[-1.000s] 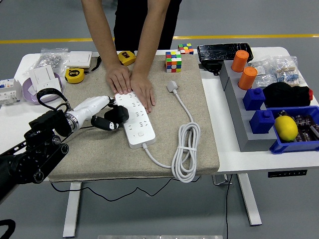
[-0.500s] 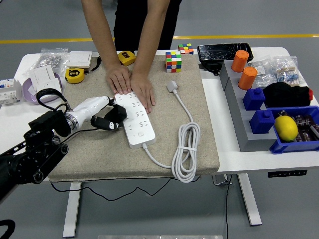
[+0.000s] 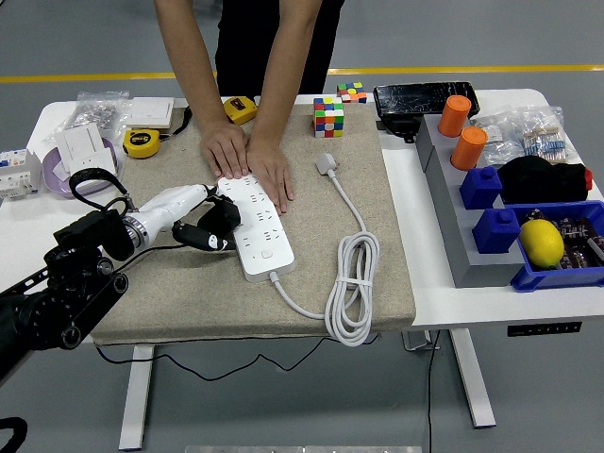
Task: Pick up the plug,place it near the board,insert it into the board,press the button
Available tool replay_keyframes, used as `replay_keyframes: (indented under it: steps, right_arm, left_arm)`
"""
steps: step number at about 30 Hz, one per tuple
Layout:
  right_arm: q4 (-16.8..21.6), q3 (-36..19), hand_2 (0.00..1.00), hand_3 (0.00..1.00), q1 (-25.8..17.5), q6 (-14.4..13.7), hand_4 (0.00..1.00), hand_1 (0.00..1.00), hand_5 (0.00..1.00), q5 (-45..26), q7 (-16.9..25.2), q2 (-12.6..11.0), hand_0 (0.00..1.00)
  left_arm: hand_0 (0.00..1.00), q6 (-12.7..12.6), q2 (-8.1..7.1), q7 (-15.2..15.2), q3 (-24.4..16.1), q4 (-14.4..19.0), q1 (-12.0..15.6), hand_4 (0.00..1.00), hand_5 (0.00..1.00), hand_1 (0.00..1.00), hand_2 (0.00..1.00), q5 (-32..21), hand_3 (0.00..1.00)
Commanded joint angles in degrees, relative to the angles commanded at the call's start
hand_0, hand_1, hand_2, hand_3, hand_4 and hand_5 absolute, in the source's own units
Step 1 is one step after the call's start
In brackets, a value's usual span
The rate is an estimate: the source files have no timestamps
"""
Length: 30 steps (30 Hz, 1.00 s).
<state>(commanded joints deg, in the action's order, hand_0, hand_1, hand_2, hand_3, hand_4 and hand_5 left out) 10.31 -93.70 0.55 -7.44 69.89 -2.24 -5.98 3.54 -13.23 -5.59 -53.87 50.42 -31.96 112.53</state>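
1. My left hand (image 3: 209, 224) is curled around the black plug (image 3: 223, 216), pinching it between black thumb and fingers, right at the left edge of the white power strip (image 3: 255, 222). My right hand is out of view.

2. The plug looks like a small, hard, rigid block. I judge it light, with smooth sides that could twist in my fingers if I push off-axis. Holding it by its body, prongs facing the strip, seems the right grip. A thin dark cord trails from near my wrist toward the plug, and it may drag a little.

3. The power strip lies on the grey mat (image 3: 377, 245), running from far left to near right. Its own white cord (image 3: 351, 283) lies coiled to the right, ending in a white plug (image 3: 327, 163) on the mat.

4. A person's two hands (image 3: 247, 160) press flat on the far end of the strip, which should keep it from sliding as I push in.

5. Compared with a second ago, the plug has shifted slightly left. The person's hands and the strip have not moved.

6. The plug does not look seated yet, and the button is still unpressed.
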Motion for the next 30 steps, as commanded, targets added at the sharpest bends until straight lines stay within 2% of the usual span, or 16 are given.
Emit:
replay_keyframes:
  steps: [4, 5, 10, 11, 16, 17, 20, 23, 26, 30]
  right_arm:
    - [0.00, 0.03, 0.902, 0.830, -0.10, -0.04, 0.998, 0.996, 0.994, -0.02, 0.10, 0.03, 0.998]
    - [0.00, 0.03, 0.901, 0.829, -0.11, -0.04, 0.998, 0.996, 0.998, -0.02, 0.10, 0.04, 0.998]
    - [0.00, 0.14, 0.901, 0.829, -0.17, 0.05, 0.998, 0.996, 0.998, -0.09, 0.08, 0.05, 0.998]
    - [0.00, 0.17, 0.900, 0.829, -0.17, 0.05, 0.998, 0.993, 0.998, -0.11, 0.10, 0.06, 0.998]
    - [0.00, 0.22, 0.900, 0.829, -0.15, 0.01, 0.998, 0.993, 0.998, -0.25, 0.12, 0.10, 0.998]
    - [0.00, 0.21, 0.898, 0.828, -0.14, -0.01, 0.998, 0.995, 0.998, -0.26, 0.13, 0.10, 0.998]
    - [0.00, 0.19, 0.898, 0.828, -0.11, -0.07, 0.998, 0.995, 0.998, -0.29, 0.17, 0.06, 0.998]
    - [0.00, 0.23, 0.896, 0.827, -0.13, -0.05, 0.998, 0.994, 0.998, -0.57, 0.30, 0.11, 0.998]
    - [0.00, 0.17, 0.896, 0.827, -0.25, -0.03, 0.998, 0.994, 0.998, -0.63, 0.42, 0.29, 0.998]
    - [0.00, 0.28, 0.894, 0.825, -0.38, 0.16, 0.998, 0.993, 0.998, -0.96, 0.66, 0.44, 0.998]
  left_arm:
    - [0.801, 1.03, 0.06, -0.13, -0.80, 0.64, 0.43, 0.998, 0.476, 0.882, 0.839, -1.30, 0.823]
    - [0.949, 1.11, 0.07, -0.15, -0.96, 0.74, 0.49, 0.998, 0.743, 0.998, 0.993, -1.47, 0.936]
    - [0.949, 1.87, 0.41, -0.49, -3.89, 1.67, 1.20, 0.998, 0.743, 0.998, 0.993, -3.10, 0.936]
    - [0.998, 1.89, 0.51, -0.62, -4.81, 1.90, 1.38, 0.998, 0.913, 0.998, 0.998, -3.65, 0.998]
    - [0.998, 0.78, 1.01, -0.78, -8.18, 2.95, 2.03, 0.998, 0.913, 0.998, 0.998, -4.79, 0.998]
    - [0.998, 0.54, 1.08, -0.78, -8.73, 3.18, 2.17, 0.998, 0.998, 0.998, 0.998, -4.88, 0.998]
    - [0.998, -0.72, 1.47, -0.49, -11.23, 4.81, 3.19, 0.998, 0.998, 0.998, 0.998, -5.67, 0.998]
    - [0.998, -3.47, 2.57, 0.94, -15.09, 9.36, 6.03, 0.998, 0.998, 0.998, 0.998, -7.03, 0.998]
    - [0.998, -5.18, 4.56, 2.61, -19.52, 15.06, 9.84, 0.998, 0.998, 0.998, 0.998, -10.15, 0.998]
    - [0.998, -5.76, 6.22, 3.73, -22.83, 20.89, 14.01, 0.998, 0.998, 0.998, 0.998, -14.40, 0.997]
